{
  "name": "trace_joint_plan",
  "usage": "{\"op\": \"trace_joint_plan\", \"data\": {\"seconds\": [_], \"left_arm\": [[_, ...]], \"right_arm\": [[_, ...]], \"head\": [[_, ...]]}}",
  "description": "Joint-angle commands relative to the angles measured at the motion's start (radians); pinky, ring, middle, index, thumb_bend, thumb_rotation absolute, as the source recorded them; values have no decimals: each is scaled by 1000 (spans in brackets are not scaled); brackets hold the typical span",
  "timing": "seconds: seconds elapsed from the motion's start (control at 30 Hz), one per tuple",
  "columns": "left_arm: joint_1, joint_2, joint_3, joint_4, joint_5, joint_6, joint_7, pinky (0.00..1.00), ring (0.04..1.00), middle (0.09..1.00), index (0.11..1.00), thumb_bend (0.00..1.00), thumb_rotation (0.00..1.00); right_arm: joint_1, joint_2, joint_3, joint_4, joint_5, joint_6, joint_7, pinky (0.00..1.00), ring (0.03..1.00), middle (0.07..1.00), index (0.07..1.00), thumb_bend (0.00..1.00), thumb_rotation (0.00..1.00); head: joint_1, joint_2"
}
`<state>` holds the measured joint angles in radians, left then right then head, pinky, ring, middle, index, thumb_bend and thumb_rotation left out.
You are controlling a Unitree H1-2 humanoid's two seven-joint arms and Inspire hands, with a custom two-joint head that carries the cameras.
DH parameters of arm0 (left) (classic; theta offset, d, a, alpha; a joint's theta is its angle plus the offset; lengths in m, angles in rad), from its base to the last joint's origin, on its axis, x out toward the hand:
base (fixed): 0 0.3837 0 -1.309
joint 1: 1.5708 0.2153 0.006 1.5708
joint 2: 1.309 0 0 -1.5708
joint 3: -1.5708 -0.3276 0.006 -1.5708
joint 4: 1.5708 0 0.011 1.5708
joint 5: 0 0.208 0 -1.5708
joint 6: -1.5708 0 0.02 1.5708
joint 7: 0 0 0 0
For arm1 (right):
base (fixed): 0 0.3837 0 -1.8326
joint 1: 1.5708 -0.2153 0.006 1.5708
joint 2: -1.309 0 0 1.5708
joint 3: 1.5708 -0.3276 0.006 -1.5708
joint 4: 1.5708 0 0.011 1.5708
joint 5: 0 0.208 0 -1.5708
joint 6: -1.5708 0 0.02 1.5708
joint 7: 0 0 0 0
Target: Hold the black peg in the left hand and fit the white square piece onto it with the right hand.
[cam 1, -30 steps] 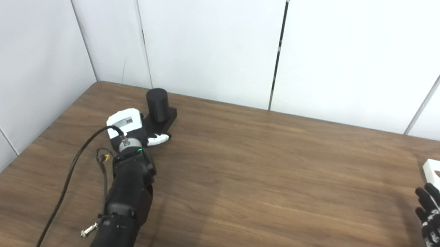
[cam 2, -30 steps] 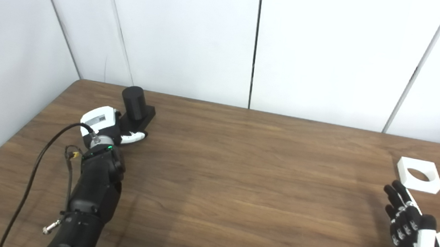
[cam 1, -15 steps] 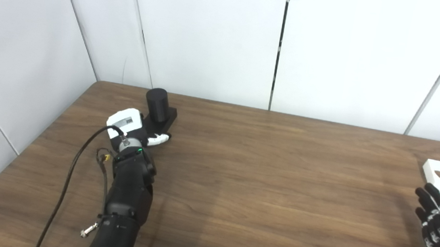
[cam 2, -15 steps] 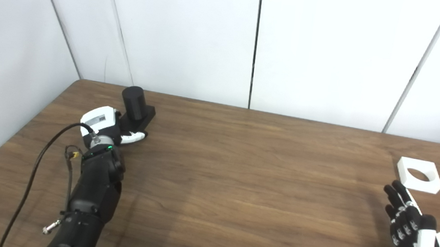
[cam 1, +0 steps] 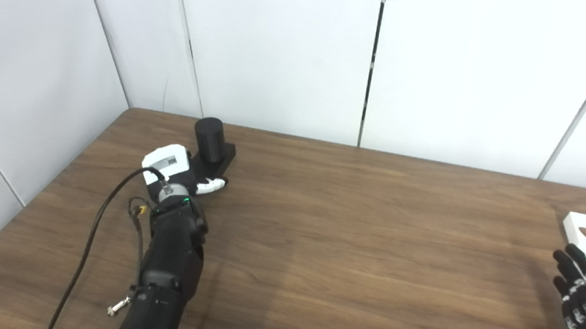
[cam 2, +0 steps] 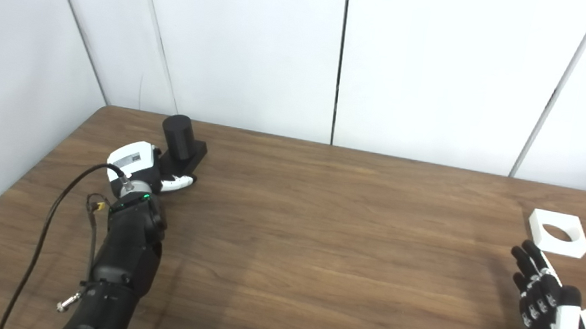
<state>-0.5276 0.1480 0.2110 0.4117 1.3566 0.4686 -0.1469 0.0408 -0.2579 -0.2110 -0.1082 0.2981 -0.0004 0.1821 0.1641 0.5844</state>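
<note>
The black peg is a short upright cylinder on a black square base, standing on the table at the far left. My left hand lies against the base's near-left side, with its white thumb along the base's front edge. Its fingers are hidden, so its grip is unclear. The white square piece, with a round hole, lies flat at the far right. My right hand is open with fingers straight, just in front of the piece and apart from it.
The brown wooden table is bounded by white wall panels at the back and left. A black cable loops off my left forearm on its left side. The right hand is near the picture's right edge.
</note>
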Motion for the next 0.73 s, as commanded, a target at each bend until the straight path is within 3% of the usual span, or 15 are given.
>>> {"op": "trace_joint_plan", "data": {"seconds": [0.0, 0.7], "left_arm": [[-34, 26, -3, -11, 5, 1, 45, 998, 996, 980, 873, 755, 615], [-34, 26, -3, -11, 5, 1, 45, 998, 996, 980, 873, 755, 615]], "right_arm": [[23, 9, 2, 6, 7, -5, 1, 1000, 990, 919, 922, 758, 1000], [23, 9, 2, 6, 7, -5, 1, 1000, 990, 919, 922, 758, 1000]], "head": [[1, 0], [1, 0]]}}
